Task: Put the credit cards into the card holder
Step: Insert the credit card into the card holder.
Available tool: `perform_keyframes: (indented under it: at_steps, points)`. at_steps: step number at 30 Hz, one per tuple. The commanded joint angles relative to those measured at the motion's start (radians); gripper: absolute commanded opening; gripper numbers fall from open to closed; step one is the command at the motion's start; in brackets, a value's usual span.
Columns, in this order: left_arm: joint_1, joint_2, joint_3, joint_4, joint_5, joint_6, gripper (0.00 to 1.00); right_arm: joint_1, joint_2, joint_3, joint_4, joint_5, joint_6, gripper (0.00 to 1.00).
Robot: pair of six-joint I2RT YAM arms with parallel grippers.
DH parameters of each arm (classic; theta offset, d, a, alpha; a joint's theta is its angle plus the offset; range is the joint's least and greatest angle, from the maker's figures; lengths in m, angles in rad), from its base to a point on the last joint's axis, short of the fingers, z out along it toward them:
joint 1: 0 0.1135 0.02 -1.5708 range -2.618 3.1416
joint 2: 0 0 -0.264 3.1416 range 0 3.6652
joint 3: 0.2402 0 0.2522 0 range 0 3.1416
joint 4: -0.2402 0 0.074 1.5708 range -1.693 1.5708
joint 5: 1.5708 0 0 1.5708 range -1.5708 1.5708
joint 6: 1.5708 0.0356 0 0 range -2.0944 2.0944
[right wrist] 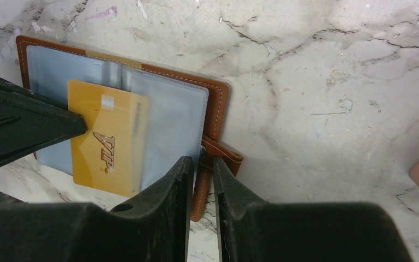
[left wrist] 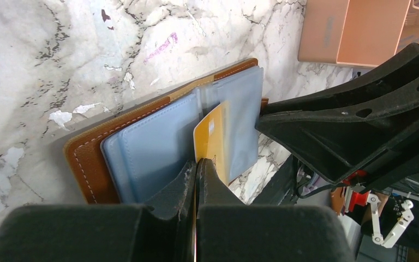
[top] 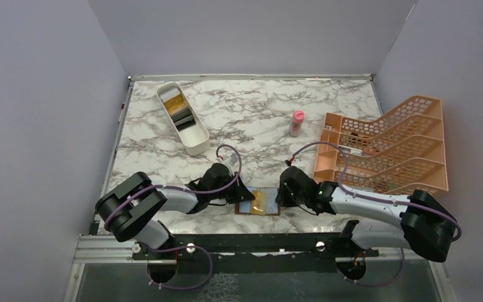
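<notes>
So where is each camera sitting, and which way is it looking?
Top: high above and behind the arms, looking down on the table; both arms show, left claw and right claw meeting at the card holder.
Left wrist: on the left arm, looking along its claw at the yellow card; the right claw shows too.
Right wrist: on the right arm, facing the opposite way; the left claw shows.
All share the open card holder.

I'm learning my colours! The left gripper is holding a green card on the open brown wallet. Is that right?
Not quite. The card is yellow-gold, not green; the right wrist view shows it clearly. The rest holds: the left gripper holds it on the open brown wallet.
</notes>
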Motion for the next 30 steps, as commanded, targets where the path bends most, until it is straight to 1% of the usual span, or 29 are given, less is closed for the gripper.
perform_keyframes:
  at_steps: [1,9,13,16,19,23,26,30]
  points:
    - [-0.012,0.018,0.005,-0.041,-0.050,0.015,0.00,-0.003,-0.012,-0.017,-0.012,-0.018,-0.001,0.26]
    - [-0.017,-0.003,0.006,-0.040,-0.132,-0.016,0.00,-0.002,-0.016,-0.023,0.010,-0.055,0.013,0.29]
    - [-0.029,0.000,0.023,-0.031,-0.148,-0.030,0.00,-0.001,-0.031,-0.027,0.015,-0.076,0.023,0.30]
    - [-0.046,0.016,0.025,-0.005,-0.162,-0.049,0.00,-0.002,-0.044,-0.027,-0.005,-0.059,0.030,0.32]
    - [-0.060,0.032,0.028,0.011,-0.171,-0.059,0.00,-0.003,-0.056,-0.030,-0.037,-0.010,0.034,0.33]
    - [-0.072,0.034,0.028,0.020,-0.195,-0.069,0.00,-0.002,-0.063,-0.043,-0.058,0.021,0.042,0.34]
    - [-0.076,0.028,0.025,0.021,-0.211,-0.070,0.00,-0.002,-0.062,-0.060,-0.045,-0.003,0.055,0.33]
    - [-0.091,0.027,0.033,0.030,-0.232,-0.077,0.00,-0.002,-0.052,-0.093,0.013,-0.067,0.070,0.33]
